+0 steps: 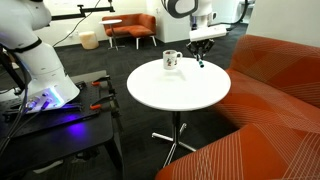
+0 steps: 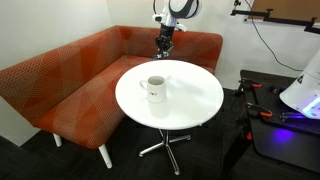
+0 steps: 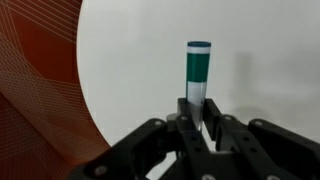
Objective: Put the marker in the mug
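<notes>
My gripper (image 3: 197,112) is shut on the marker (image 3: 197,70), a thin marker with a green-teal band and a dark cap that sticks out from between the fingers. In both exterior views the gripper (image 1: 201,50) (image 2: 163,42) hangs above the far edge of the round white table (image 1: 190,95) (image 2: 190,105), the marker (image 1: 200,62) held nearly level. The white mug (image 1: 172,61) (image 2: 154,88) stands upright on the table, apart from the gripper. The mug is out of the wrist view.
An orange-red sofa (image 1: 280,100) (image 2: 70,85) wraps around the table. My robot base on a black cart with red clamps (image 1: 45,95) (image 2: 295,105) stands beside the table. Orange chairs (image 1: 130,28) are in the background.
</notes>
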{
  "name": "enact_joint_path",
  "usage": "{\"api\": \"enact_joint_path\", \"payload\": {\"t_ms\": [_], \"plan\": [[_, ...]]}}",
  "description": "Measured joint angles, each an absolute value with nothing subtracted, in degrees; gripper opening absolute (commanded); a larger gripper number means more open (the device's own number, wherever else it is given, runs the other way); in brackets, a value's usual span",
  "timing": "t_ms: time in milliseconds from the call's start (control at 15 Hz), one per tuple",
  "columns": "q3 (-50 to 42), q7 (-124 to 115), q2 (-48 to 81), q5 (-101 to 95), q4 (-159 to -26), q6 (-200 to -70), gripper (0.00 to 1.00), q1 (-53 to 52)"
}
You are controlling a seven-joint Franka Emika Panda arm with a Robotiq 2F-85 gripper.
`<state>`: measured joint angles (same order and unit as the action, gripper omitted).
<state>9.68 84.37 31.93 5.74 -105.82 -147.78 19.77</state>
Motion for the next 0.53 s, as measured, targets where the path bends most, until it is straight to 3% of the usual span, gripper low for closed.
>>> {"api": "enact_joint_path", "payload": {"t_ms": [533], "plan": [[11.23,98.16,30.09,6.95,-106.45,-145.47,0.05,19.71]]}}
